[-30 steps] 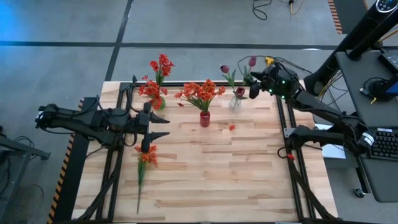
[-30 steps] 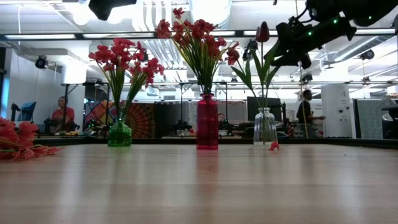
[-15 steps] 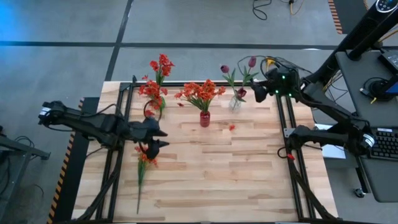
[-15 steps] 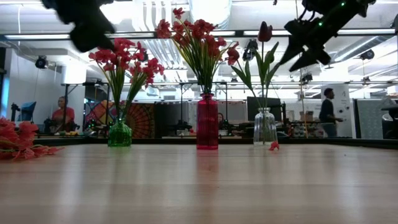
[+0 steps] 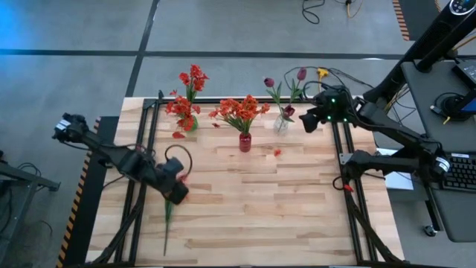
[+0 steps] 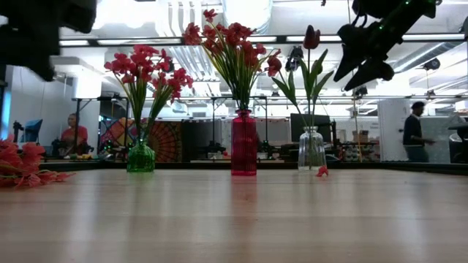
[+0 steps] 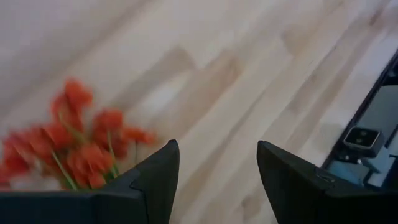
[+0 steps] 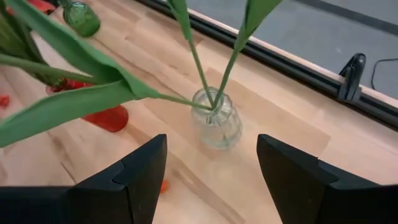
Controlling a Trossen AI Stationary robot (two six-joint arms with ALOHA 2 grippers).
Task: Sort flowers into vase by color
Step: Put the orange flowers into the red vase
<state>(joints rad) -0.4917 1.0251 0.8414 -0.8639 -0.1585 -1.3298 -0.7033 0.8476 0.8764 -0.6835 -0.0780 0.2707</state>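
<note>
Sorting nearly complete: 3 vases filled, 1 orange-red stem (image 5: 169, 211) left on the table (image 5: 297, 208) (left gripper (image 7: 217, 177) and right gripper (image 8: 211, 171) both open, empty).

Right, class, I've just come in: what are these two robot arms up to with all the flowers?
They are sorting flowers by colour into three vases along the table's far edge: green vase, red vase and clear vase, each already holding stems. The left gripper, open and empty, is over the one loose orange-red flower lying on the table. The right gripper, also open and empty, hangs beside the clear vase with its dark blooms. A petal lies loose.
</note>
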